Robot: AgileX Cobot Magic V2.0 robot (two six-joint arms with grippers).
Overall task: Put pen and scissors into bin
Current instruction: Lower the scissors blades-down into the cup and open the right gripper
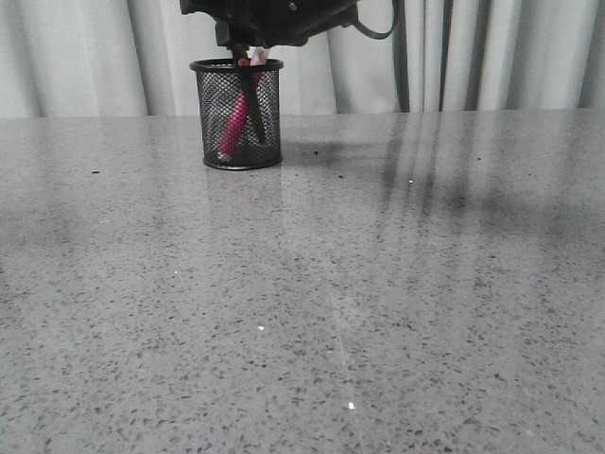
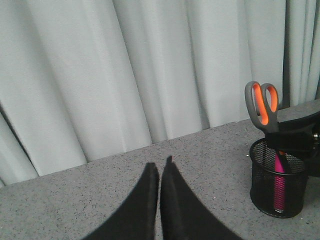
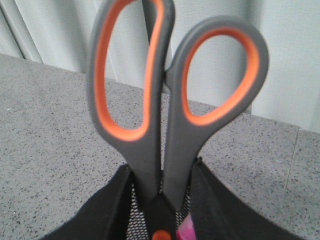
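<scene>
Right wrist view: right gripper [image 3: 161, 200] jaws clench the scissors [image 3: 170, 105] over the bin [image 1: 236, 113]; releasing crooked could tip it. Left gripper [image 2: 160, 172] jaws closed, empty.

Your front view was evenly, softly lit: pale glare streaked the polished table [image 1: 312, 312], with faint striped shadows at right. Your right wrist view held the scissors [image 3: 170, 100] slightly soft; the curtain [image 2: 125, 75] showed gentle fold shading.
</scene>
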